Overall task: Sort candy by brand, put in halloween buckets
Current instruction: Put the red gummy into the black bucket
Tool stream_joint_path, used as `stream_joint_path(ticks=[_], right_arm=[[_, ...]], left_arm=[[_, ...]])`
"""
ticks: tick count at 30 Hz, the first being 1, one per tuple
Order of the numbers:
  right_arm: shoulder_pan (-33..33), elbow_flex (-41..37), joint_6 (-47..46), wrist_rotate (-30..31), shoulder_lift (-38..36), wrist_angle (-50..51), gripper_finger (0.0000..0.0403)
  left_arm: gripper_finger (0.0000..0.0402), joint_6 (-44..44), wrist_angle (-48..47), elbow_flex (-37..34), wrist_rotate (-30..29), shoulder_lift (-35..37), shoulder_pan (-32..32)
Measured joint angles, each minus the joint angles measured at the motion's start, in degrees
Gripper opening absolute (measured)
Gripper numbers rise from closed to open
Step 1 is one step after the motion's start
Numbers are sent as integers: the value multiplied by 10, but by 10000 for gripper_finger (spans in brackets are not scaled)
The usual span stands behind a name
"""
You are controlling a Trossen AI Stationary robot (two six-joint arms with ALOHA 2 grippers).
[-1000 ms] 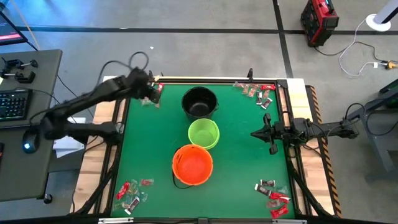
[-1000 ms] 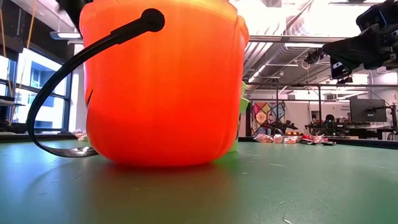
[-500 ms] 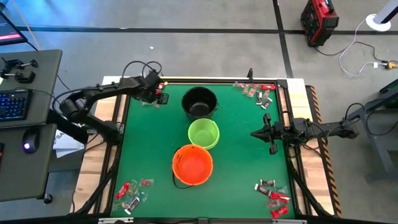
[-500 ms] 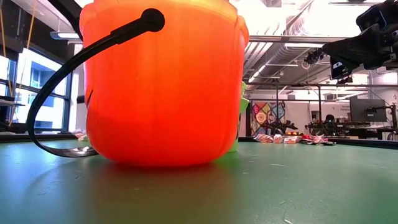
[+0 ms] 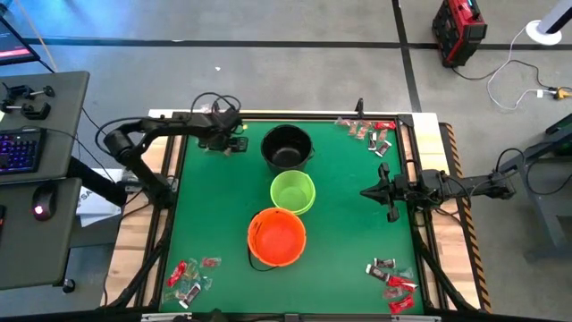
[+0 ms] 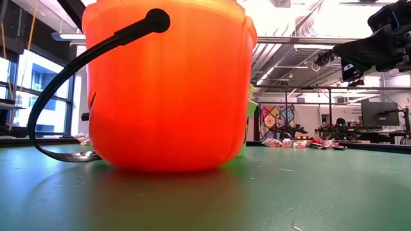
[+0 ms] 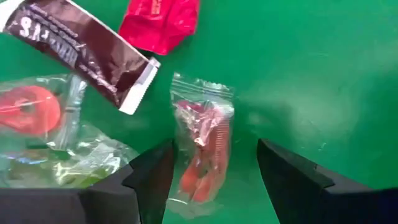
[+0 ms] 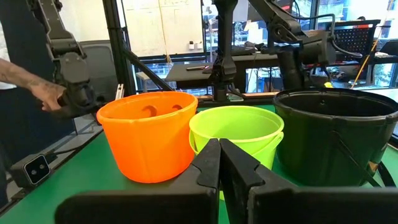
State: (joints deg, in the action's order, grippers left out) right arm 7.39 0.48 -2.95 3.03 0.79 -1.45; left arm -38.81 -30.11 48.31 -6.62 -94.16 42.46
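Left claw [image 7: 211, 171] spread wide, straddling clear-wrapped candy [image 7: 204, 146] on green surface [image 5: 349, 224], far-left corner, nothing gripped. Right claw [image 8: 219, 163] clenched, empty, waiting at right edge. Candy lies in four corner piles; orange bucket [image 8: 149, 140] looks empty. Sorting barely begun.

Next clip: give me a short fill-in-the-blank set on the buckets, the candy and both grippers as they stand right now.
1. In the row of three buckets, the lime green bucket sits between the black bucket and the ____ one.
2. The left gripper is open over a ____-wrapped candy lying between its fingers.
3. The right gripper is ____ and holds nothing.

Missing words: orange; clear; shut
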Motion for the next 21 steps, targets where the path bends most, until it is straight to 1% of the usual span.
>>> stream_joint_path(ticks=[2,4,7,8,9,10,12,14,16,19,21], right_arm=[[0,0,0,0,0,0,0],[0,0,0,0,0,0,0],[0,0,0,0,0,0,0],[0,0,0,0,0,0,0],[0,0,0,0,0,0,0],[0,0,0,0,0,0,0],[0,0,0,0,0,0,0],[0,0,0,0,0,0,0],[0,0,0,0,0,0,0],[0,0,0,0,0,0,0],[0,0,0,0,0,0,0]], left_arm=[[199,6,-4,0,-2,-2,-3],[163,11,-14,0,-7,-2,-7],[76,25,-34,1,-4,0,-9],[43,31,-42,0,7,4,-9],[24,36,-50,0,20,11,-9],[16,39,-62,-1,35,21,-10],[21,53,-90,7,45,50,-10],[22,73,-128,28,40,87,-9],[13,82,-163,48,34,126,-10],[5,95,-145,89,55,186,-27],[6,108,-125,118,74,209,-46]])
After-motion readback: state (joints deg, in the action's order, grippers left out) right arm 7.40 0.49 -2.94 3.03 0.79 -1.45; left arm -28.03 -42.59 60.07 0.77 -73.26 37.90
